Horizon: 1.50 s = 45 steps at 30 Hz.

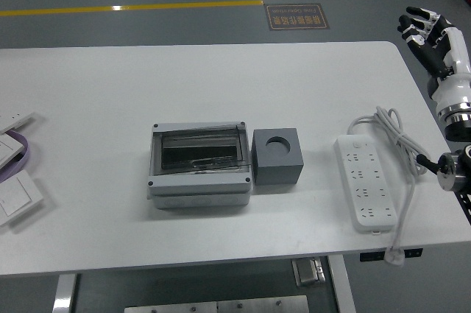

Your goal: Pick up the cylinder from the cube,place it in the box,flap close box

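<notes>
item: right hand [429,31], sitting off the table's right edge, fingers partly open, holding nothing. item: box [199,163], lying mid-table with its clear flap down. item: grey cube [277,155], standing just right of the box, touching it, its round socket showing empty; cylinder not showing anywhere. item: white power strip [363,182] with cable, lying near the right edge of the white table [110,92].

A brown floor sign [296,15] carries print too small to read.
</notes>
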Available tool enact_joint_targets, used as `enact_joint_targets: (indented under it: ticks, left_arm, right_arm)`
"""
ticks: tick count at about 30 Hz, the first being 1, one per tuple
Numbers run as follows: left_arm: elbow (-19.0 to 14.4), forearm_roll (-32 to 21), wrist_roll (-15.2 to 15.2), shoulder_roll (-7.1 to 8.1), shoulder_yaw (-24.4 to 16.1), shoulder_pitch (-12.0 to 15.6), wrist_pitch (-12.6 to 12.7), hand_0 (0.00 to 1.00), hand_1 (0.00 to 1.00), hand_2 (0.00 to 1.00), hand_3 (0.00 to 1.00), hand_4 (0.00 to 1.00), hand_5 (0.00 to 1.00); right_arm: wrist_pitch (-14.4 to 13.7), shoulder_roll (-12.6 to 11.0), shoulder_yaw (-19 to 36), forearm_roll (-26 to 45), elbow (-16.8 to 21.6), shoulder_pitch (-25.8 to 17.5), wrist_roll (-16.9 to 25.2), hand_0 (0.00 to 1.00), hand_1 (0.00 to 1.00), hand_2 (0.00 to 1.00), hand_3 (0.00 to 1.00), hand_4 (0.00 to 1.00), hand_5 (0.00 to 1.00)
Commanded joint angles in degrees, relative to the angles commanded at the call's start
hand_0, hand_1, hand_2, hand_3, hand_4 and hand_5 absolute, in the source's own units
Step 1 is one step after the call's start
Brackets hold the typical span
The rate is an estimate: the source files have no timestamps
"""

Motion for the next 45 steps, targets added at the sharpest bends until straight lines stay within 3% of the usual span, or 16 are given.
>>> enact_joint_targets:
  ticks: [13, 45]
  left_arm:
    - [0.64, 0.33, 3.30, -0.20, 1.71, -0.11, 0.17, 0.601, 0.523, 0.567, 0.626, 0.729, 0.216]
    - [0.55, -0.13, 4.83, -0.15, 2.97, -0.71, -0.96, 0.606, 0.546, 0.573, 0.628, 0.732, 0.220]
  right_arm:
    - [0.62, 0.61, 1.88, -0.50, -0.74, -1.26, -0.41, 0.766, 0.690, 0.682, 0.654, 0.756, 0.357]
    - [1.20, 0.56, 4.42, -0.61, -1.67, -2.28, -0.28, 0.768, 0.695, 0.692, 0.679, 0.785, 0.334]
